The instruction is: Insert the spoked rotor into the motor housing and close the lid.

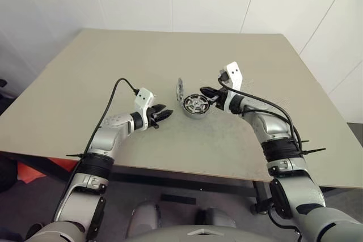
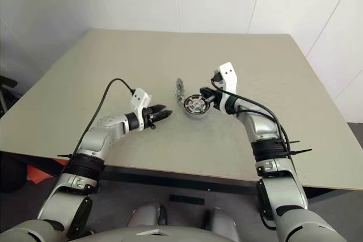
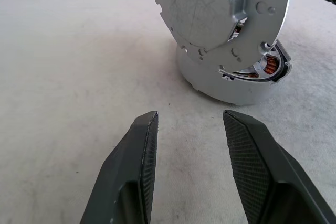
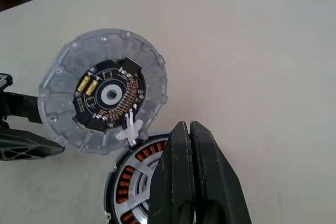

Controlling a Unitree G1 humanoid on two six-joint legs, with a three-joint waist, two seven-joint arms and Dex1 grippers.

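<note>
Rotor beneath shut right tool

Motor housing: short grey cylinder on the table, copper windings visible inside. Spoked rotor: silver wheel seated within the housing. Lid: grey ribbed disc standing open, attached at the housing's rim, dark circuit face toward the rotor.

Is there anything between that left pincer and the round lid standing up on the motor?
Nothing visible. Only bare table lies between the open left pincer and the lid, which leans upright on the motor housing.
</note>
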